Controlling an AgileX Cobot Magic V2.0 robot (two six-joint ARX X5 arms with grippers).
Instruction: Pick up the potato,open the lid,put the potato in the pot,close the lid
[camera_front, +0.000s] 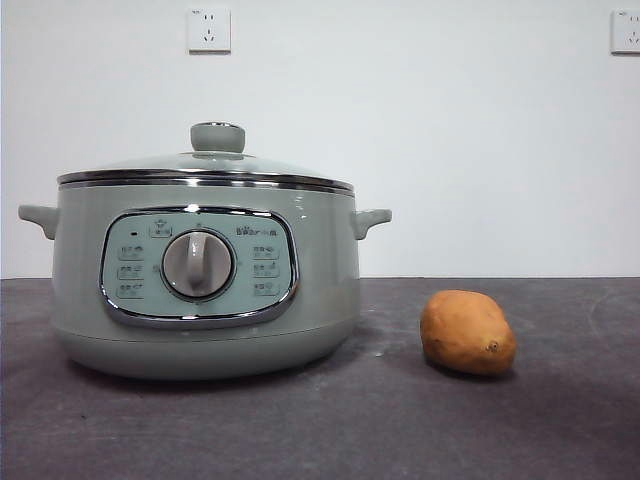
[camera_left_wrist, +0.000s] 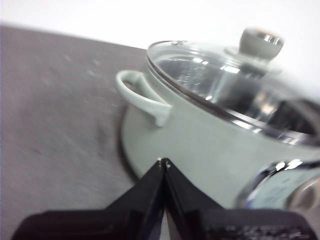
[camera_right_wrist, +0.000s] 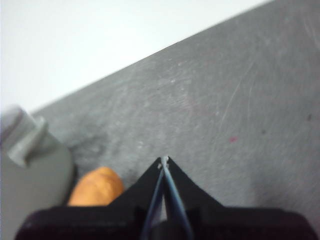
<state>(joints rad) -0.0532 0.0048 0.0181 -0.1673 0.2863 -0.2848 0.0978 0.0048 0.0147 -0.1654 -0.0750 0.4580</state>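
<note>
The pale sage-green pot (camera_front: 205, 280) stands on the dark table at the left, with the glass lid (camera_front: 205, 165) seated on it and the round knob (camera_front: 217, 136) on top. An orange-brown potato (camera_front: 467, 332) lies on the table to the pot's right, apart from it. My left gripper (camera_left_wrist: 163, 161) is shut and empty, hovering close beside the pot (camera_left_wrist: 200, 145) near one side handle (camera_left_wrist: 142, 95), with the lid (camera_left_wrist: 225, 80) in sight. My right gripper (camera_right_wrist: 164, 160) is shut and empty above the table, with the potato (camera_right_wrist: 97, 187) and a piece of the pot (camera_right_wrist: 30, 170) beside it. Neither arm shows in the front view.
A white wall stands behind the table, with two sockets (camera_front: 209, 29) high on it. Bare dark tabletop (camera_front: 560, 420) stretches in front of and to the right of the potato.
</note>
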